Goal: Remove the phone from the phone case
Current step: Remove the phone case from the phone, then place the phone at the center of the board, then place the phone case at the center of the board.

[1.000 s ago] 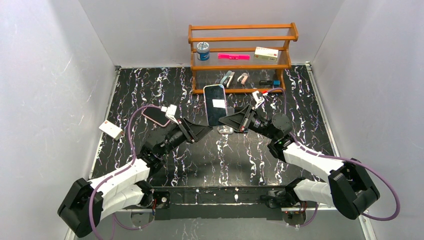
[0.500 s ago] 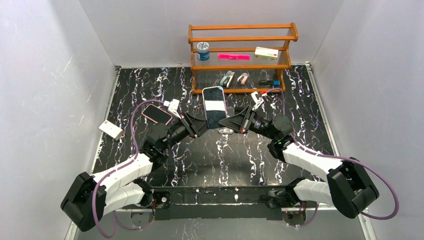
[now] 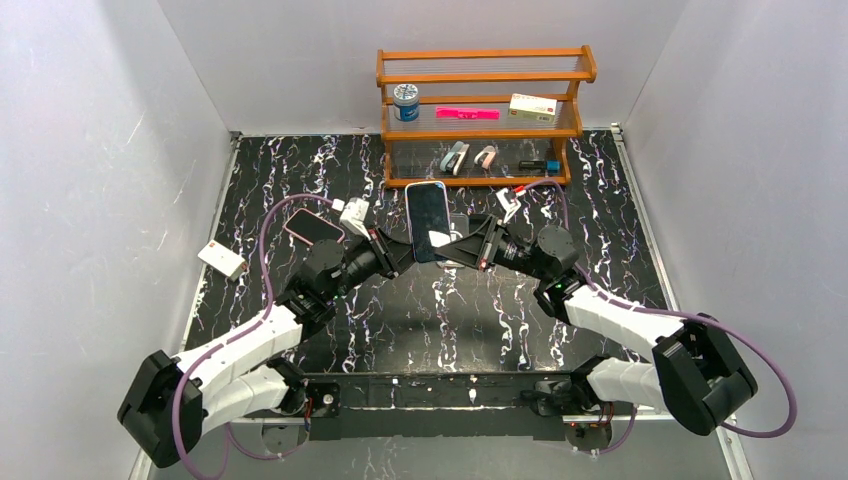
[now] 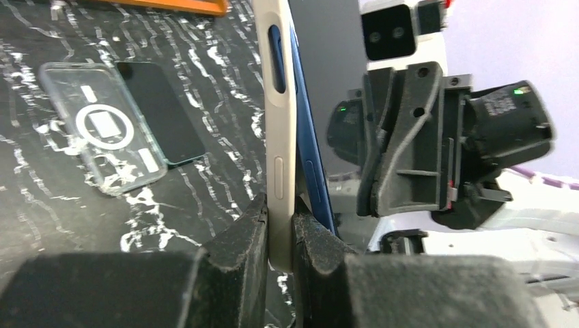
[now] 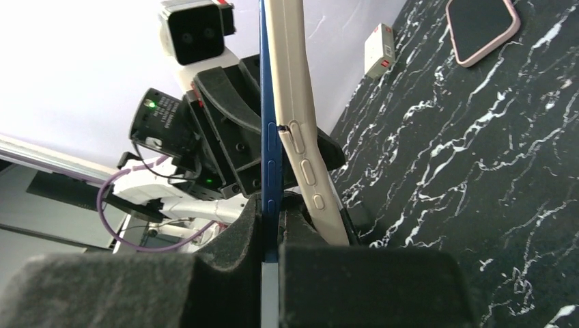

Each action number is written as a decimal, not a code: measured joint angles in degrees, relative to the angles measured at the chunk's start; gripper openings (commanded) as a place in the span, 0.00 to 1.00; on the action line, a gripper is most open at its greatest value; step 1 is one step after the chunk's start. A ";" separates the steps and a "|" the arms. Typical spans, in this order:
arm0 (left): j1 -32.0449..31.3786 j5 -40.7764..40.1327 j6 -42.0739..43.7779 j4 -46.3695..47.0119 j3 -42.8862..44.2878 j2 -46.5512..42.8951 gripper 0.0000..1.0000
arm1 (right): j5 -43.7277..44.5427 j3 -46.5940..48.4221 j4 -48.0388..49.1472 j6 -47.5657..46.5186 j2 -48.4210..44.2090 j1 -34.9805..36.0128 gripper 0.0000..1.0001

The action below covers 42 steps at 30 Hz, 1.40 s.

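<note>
A blue slab phone [image 5: 269, 157] stands on edge above the black marbled worktop [image 3: 300, 170], partly parted from its cream plastic case [image 4: 280, 102]. The left end effector [image 4: 280, 232] is clamped on the case's edge. The right end effector [image 5: 270, 229] is clamped on the phone's edge.

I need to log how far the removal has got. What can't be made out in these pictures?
Left wrist view: the lower end of the case is hidden inside the left gripper; its upper end is cut off by the frame's top edge.
Right wrist view: the phone runs down into the right gripper, which hides how much is seated in the case.
Top view: the print on the things on the shelf is too small to read.
</note>
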 measured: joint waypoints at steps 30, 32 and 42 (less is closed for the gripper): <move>11.34 -10.19 10.97 -25.29 12.74 20.24 0.00 | -0.48 6.16 -41.57 -29.53 -1.03 -30.99 0.01; 11.52 -7.61 10.43 -24.79 14.38 24.02 0.00 | -1.18 6.27 -42.25 -31.17 2.16 -33.81 0.01; 11.65 -0.44 10.34 -23.56 21.90 38.21 0.00 | -4.07 7.89 -44.76 -39.10 16.31 -40.30 0.01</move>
